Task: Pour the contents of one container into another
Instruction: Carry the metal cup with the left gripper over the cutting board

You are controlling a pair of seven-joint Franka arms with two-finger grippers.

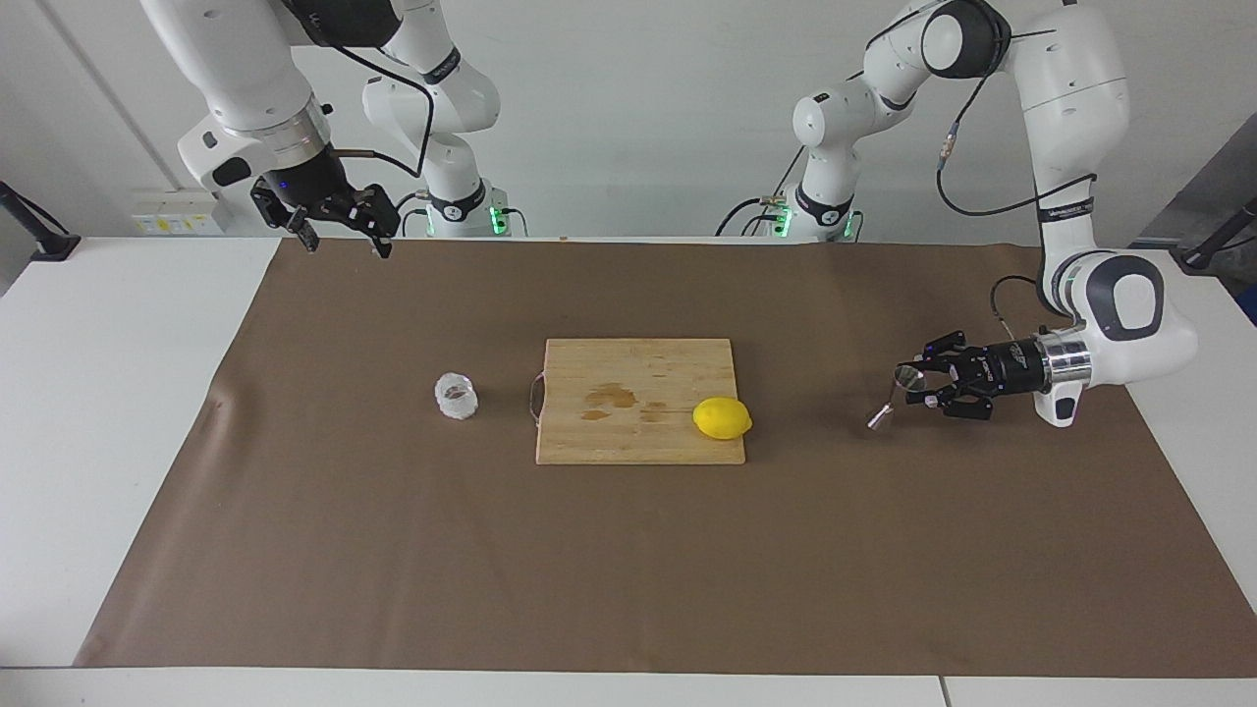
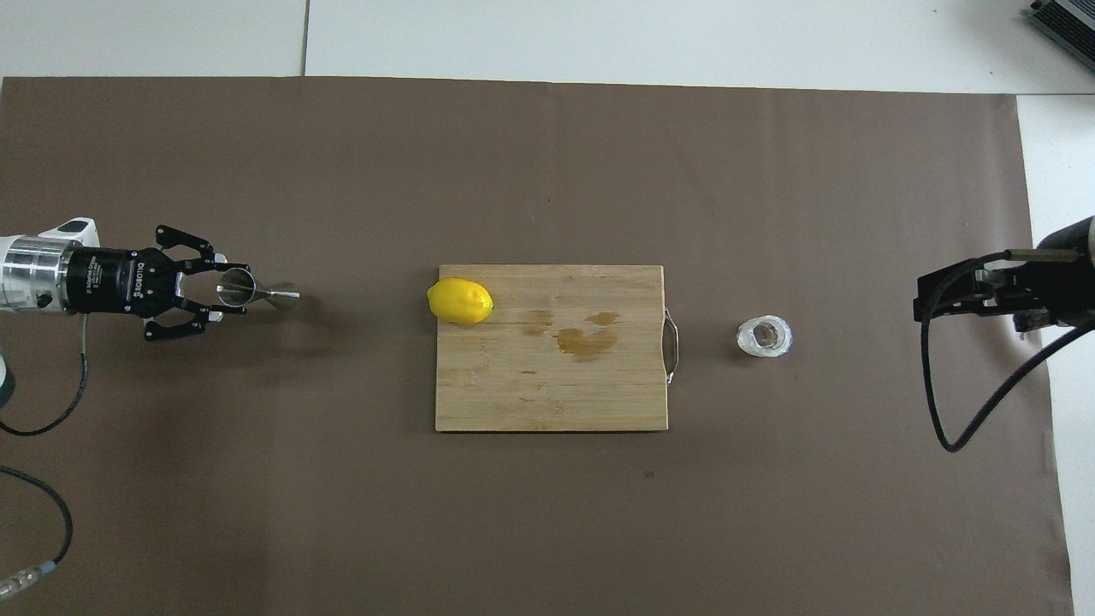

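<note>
White jointed arms (image 1: pixel 1070 88), black cables, black hands.

- My left gripper (image 1: pixel 921 385) is low over the brown mat, lying flat, pinched tight on the steel jigger (image 1: pixel 896 395).
- My right gripper (image 1: pixel 339 236) waits high up with its fingers spread wide.

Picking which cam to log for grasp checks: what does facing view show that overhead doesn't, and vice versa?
Facing only: both arms' bases and much of the arms, and the right claw with open fingers, waiting up in the air over the tumbler's end of the brown mat. It also shows the jigger tilted and lifted off the mat.

Overhead only: straight down into the glass tumbler; the right arm is just a dark wrist and cable.

Both: left claw shut on the jigger, lemon on the stained cutting board, tumbler beside the board's handle.
</note>
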